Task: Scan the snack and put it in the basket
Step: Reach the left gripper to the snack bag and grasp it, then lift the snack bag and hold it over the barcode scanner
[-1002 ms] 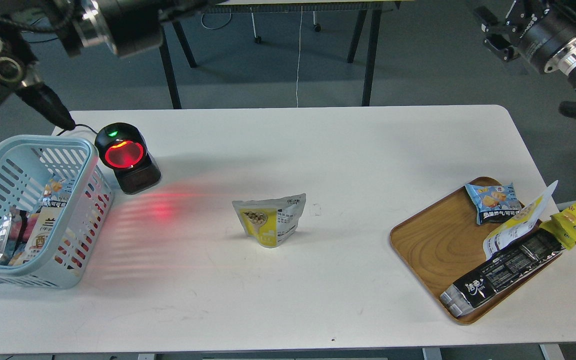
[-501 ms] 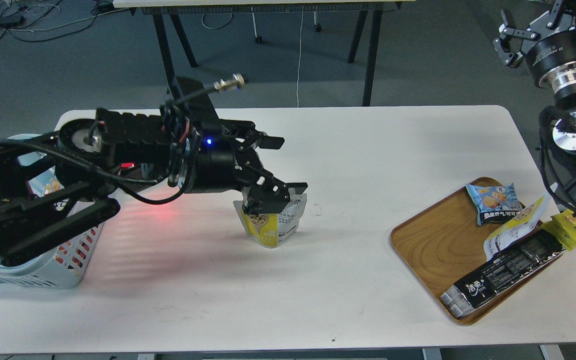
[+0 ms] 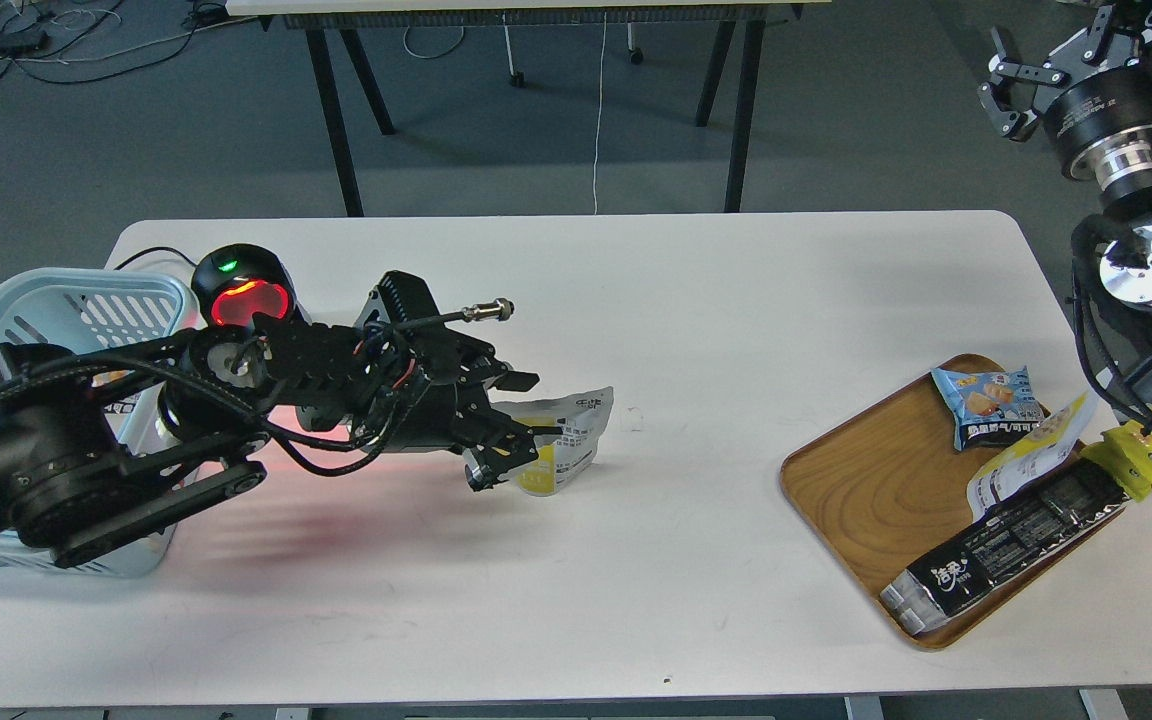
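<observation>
White table (image 3: pixel 736 300): basket (image 3: pixel 86 300), scanner (image 3: pixel 241 295), snack (image 3: pixel 566 440), tray (image 3: pixel 876 500).

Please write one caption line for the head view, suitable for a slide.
Left gripper closes around the snack at table centre, between the red-lit scanner and wooden tray.

**Worktop layout**

The light blue slotted plastic basket (image 3: pixel 66 300) sat at the white rectangular worktop's (image 3: pixel 696 300) left edge, the black dome-headed scanner (image 3: pixel 242 292) just right of it. The yellow-and-white snack pouch (image 3: pixel 566 440) stood mid-worktop; the rounded-corner rectangular wooden tray (image 3: pixel 876 490) lay far right.
</observation>
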Robot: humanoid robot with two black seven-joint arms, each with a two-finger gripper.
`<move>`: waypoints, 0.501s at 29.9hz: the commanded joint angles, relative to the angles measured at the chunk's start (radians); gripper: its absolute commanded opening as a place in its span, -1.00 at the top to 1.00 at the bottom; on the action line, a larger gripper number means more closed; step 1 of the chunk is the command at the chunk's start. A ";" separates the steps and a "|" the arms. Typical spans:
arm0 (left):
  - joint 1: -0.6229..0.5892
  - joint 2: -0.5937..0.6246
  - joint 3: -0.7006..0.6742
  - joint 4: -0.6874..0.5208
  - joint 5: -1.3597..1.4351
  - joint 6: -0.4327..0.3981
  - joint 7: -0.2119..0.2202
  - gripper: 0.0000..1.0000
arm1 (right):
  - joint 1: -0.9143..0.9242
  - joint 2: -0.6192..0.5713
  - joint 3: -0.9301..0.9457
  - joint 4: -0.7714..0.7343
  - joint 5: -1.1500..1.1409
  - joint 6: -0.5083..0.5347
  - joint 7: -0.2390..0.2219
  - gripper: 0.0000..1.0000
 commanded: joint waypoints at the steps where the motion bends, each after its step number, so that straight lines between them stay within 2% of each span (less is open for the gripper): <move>1: 0.001 0.004 0.000 0.004 0.000 -0.004 -0.019 0.81 | 0.001 -0.006 0.002 0.000 0.000 0.000 0.001 -0.96; 4: 0.000 0.006 0.000 0.004 0.000 -0.004 -0.046 0.92 | 0.001 -0.008 0.002 0.000 0.000 0.000 0.001 -0.96; 6: 0.000 0.007 0.000 0.004 0.000 -0.003 -0.048 0.99 | 0.000 -0.008 0.002 0.000 0.000 0.000 0.001 -0.96; 10: 0.000 0.018 -0.012 -0.001 0.000 0.005 -0.045 1.00 | 0.000 -0.006 0.002 0.000 0.000 0.000 0.002 -0.96; 13: 0.001 0.081 -0.027 -0.019 0.000 0.023 -0.049 1.00 | 0.000 -0.006 0.002 0.000 0.000 0.000 0.002 -0.96; 15: 0.001 0.139 -0.046 -0.045 0.000 0.067 -0.052 1.00 | 0.000 -0.006 0.002 -0.001 0.000 0.000 0.002 -0.96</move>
